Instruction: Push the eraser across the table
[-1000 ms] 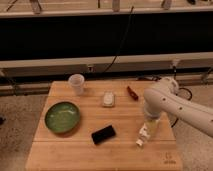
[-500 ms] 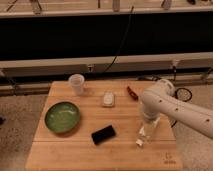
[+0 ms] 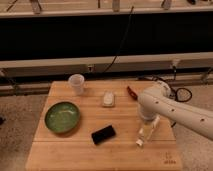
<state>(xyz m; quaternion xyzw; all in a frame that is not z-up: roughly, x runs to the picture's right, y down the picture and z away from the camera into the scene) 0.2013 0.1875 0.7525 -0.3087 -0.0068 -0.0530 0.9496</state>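
While right of eraser point(image 3: 103, 134), jaws low.

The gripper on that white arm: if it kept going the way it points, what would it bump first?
Probably the white bottle lying on the table just below the gripper, which points downward; depth is unclear. The black eraser lies off to the side, out of that line.

Wooden table point(image 3: 60, 150) (light planks), eraser point(image 3: 103, 134), bowl point(image 3: 62, 117), cup point(image 3: 76, 83), bottle point(image 3: 144, 135) beneath tool point(image 3: 149, 122)
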